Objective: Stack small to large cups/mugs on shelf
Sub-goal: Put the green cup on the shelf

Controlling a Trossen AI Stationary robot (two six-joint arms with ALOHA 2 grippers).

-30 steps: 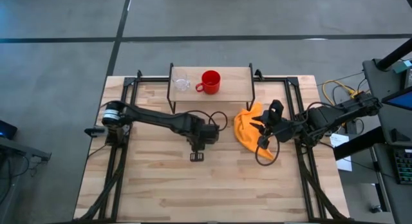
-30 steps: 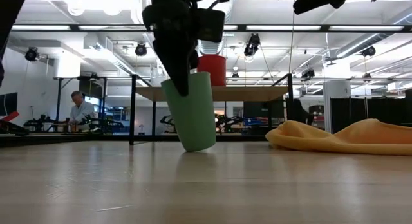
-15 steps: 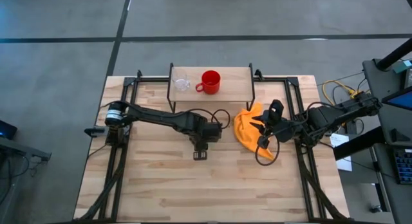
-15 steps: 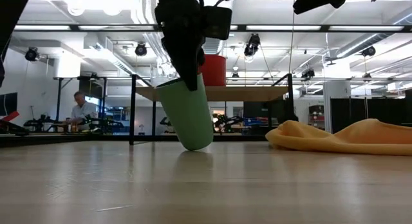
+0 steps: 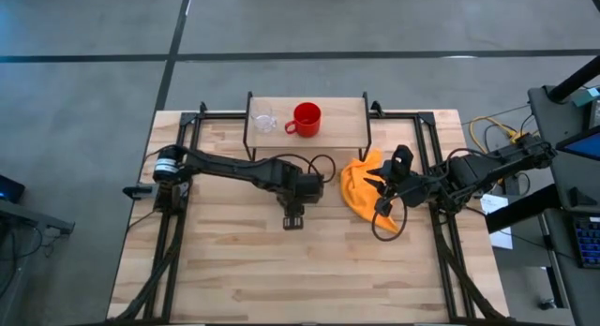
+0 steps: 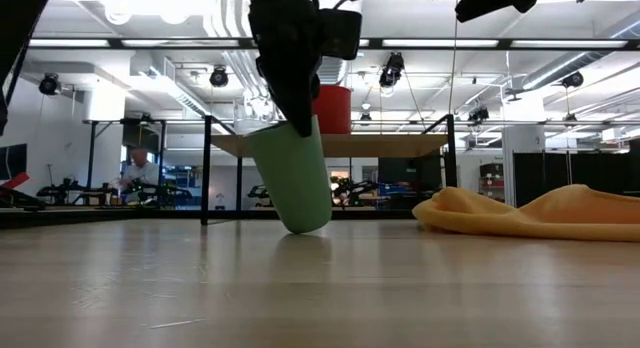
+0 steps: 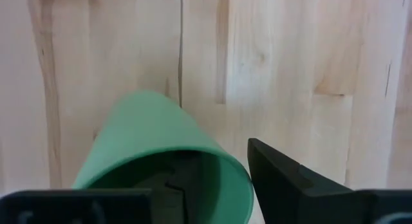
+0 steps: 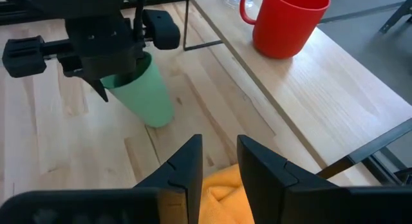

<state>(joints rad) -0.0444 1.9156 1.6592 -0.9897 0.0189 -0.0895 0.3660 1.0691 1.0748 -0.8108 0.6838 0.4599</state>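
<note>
The green cup (image 6: 293,178) stands tilted on the table, below my left gripper (image 6: 292,108), which is partly open around its rim. It also shows in the right wrist view (image 8: 147,95). In the high view my left gripper (image 5: 298,187) hides it. The clear cup (image 5: 263,117) and the red mug (image 5: 307,119) stand by their bases on the shelf (image 5: 342,129) at the table's far edge. My right gripper (image 8: 219,163) is open above the orange cloth (image 5: 358,185). My left gripper is partly open around the green cup's rim (image 7: 225,167), one finger (image 7: 172,185) inside the cup and the other finger (image 7: 283,179) outside it. The fingers come from above, pointing down. The cup leans, its rim toward the table's left, its bottom (image 6: 308,228) on the table.
The orange cloth (image 6: 530,213) lies crumpled right of the green cup, in front of the shelf's right legs. A black frame (image 5: 187,129) runs along the table's sides. People show in the room behind the table (image 6: 140,173).
My left gripper has gone a little toward the table's right edge and opened a little around the green cup's rim. The cup has tipped further over, its rim leaning left, while its bottom has stayed in place on the table.
</note>
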